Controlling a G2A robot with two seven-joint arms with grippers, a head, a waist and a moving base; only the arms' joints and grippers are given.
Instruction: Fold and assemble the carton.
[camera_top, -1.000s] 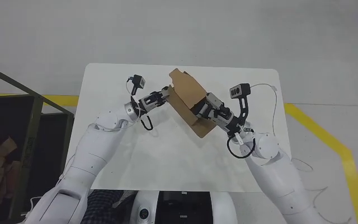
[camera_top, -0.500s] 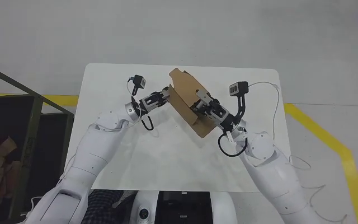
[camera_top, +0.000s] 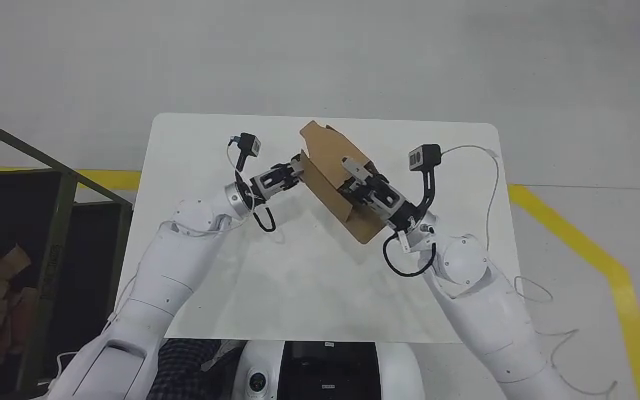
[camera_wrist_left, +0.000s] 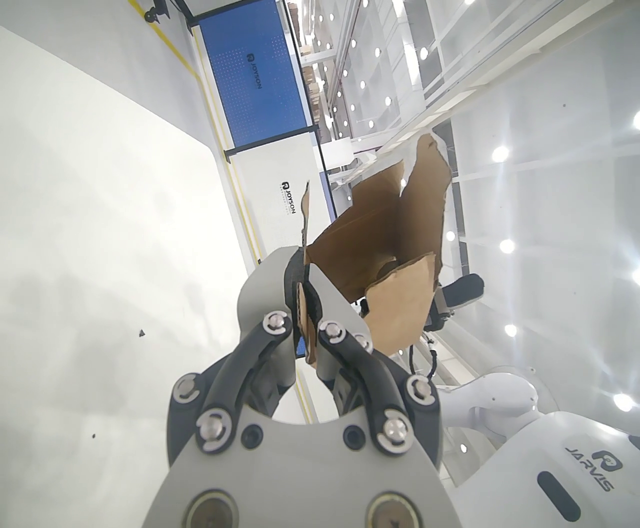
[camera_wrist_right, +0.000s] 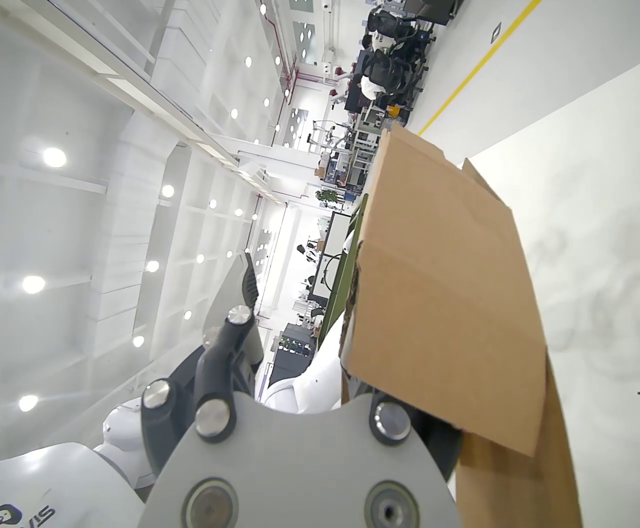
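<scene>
Two grippers meet at the brown carton (camera_top: 330, 160), which is tilted over the middle of the white table (camera_top: 200, 150) with its flaps partly unfolded. On the side nearer the table's left edge, the left gripper (camera_top: 297, 167) is clamped on a cardboard edge, the sheet pinched between its pads (camera_wrist_left: 294, 272). Toward the table's right edge, the right gripper (camera_top: 358, 186) lies against a carton panel with its fingers (camera_wrist_right: 246, 282) spread apart; one stands clear of the cardboard, the other is hidden behind it. Whether the carton touches the table cannot be told.
</scene>
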